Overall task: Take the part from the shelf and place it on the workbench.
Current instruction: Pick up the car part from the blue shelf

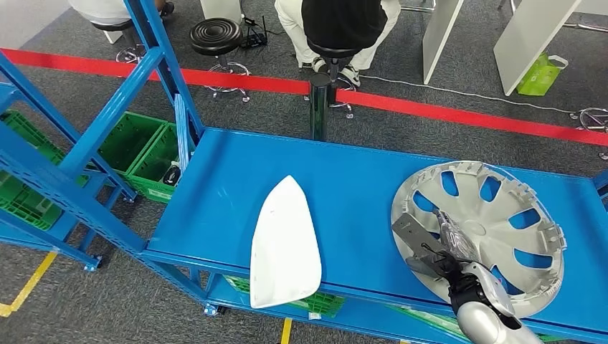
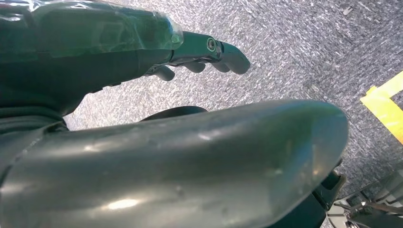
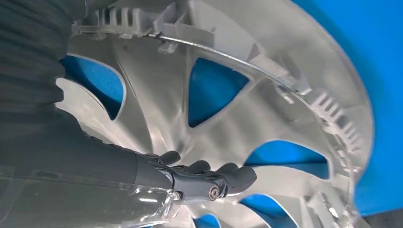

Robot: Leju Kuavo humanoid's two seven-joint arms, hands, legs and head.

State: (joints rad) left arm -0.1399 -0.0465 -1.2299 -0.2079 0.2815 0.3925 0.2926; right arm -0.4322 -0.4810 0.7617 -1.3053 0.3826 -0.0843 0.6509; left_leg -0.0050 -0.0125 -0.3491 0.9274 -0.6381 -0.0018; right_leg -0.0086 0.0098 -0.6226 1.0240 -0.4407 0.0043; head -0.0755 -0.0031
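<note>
Right hand is open over one silver wheel cover on the blue workbench; one white panel lies beside it. Left hand holds nothing, fingers loosely apart.

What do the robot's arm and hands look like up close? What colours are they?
The right arm is a shiny silver tube ending in a black wrist. The right robot hand has dark grey fingers and a clear plastic cover over its back. The left robot hand matches it: dark fingers, a clear glossy cover, and a small round silver screw.
</note>
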